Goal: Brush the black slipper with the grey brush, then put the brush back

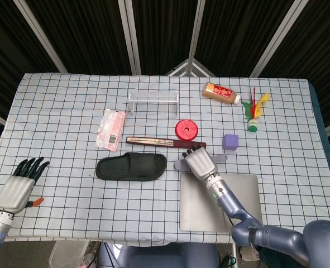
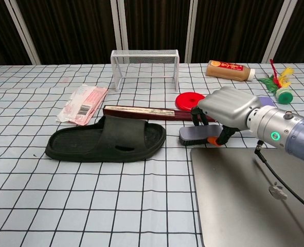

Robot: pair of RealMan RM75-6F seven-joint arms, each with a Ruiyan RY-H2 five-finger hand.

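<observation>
Grey brush (image 2: 194, 136), mid-frame and clasped by the right hand (image 2: 225, 110), sits just right of the unbrushed black slipper (image 2: 106, 140); left hand (image 1: 20, 184) idle, fingers apart.

The right hand (image 2: 228, 109) covers most of the grey brush (image 2: 193, 135); in the chest view only its bristle end shows, and whether the bristles touch the desk (image 2: 90, 195) cannot be told. In the head view the brush (image 1: 180, 162) shows only as ends beside the right hand (image 1: 200, 162). The hand's palm side is hidden in both views. The right arm runs off the chest view's right edge. The grey laptop (image 2: 254, 206) is cut by that view's lower and right edges. The left hand (image 1: 20, 183) appears only in the head view, its arm cut at the lower left corner. Print on the bottle (image 1: 220, 92) and the pink packet (image 1: 111, 129) is too small to read.
</observation>
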